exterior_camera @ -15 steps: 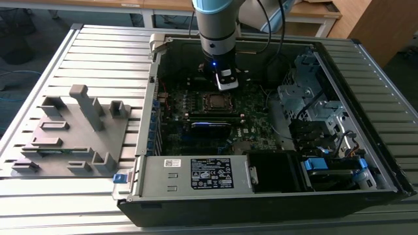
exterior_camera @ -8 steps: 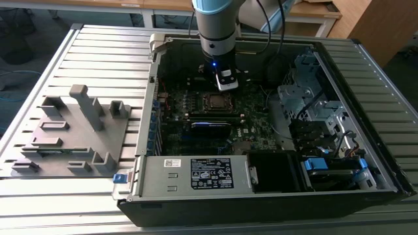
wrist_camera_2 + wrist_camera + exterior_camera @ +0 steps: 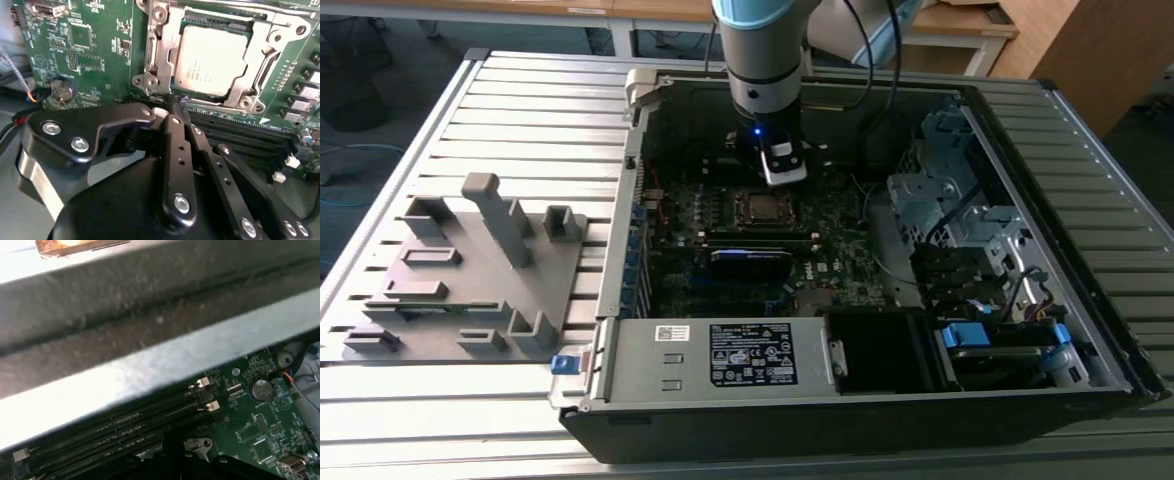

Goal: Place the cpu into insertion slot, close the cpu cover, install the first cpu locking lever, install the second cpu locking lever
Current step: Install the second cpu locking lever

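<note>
Black linkage arms of the claw fill the foreground in the second wrist view, its fingers drawn narrow, tips just beside the socket's edge, holding nothing. Beyond, the chip sits in the socket, with the metal cover frame down around it. In the exterior view, the arm hangs over the open computer case on the slatted bench, near the chip.
</note>
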